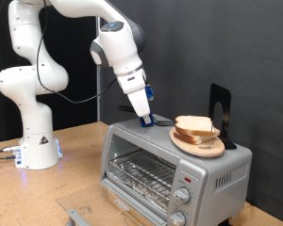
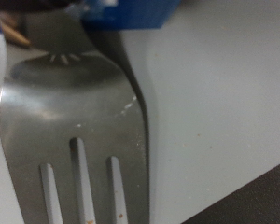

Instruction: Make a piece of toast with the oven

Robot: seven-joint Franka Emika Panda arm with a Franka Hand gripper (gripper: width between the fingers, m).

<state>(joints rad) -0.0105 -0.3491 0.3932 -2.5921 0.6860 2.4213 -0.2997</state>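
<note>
Standing at the left of the exterior view, the white robot arm (image 1: 33, 85) bends over from upper left toward the middle. At lower right sits the silver oven (image 1: 170, 169), its glass door folded down open, a wire rack visible inside, two round knobs and a small red light at its right front. On the oven's top, toward the right, a round wooden plate (image 1: 198, 141) carries the bread (image 1: 194, 126), which looks like more than one slice together; a black stand (image 1: 220, 108) rises just behind it. The gripper (image 1: 146, 118) reaches down to the oven's top left of the plate, by a blue part. Whether its fingers are spread or pinched I cannot tell. Filling the wrist view, a slotted metal spatula (image 2: 75, 121) lies over the grey oven top.
</note>
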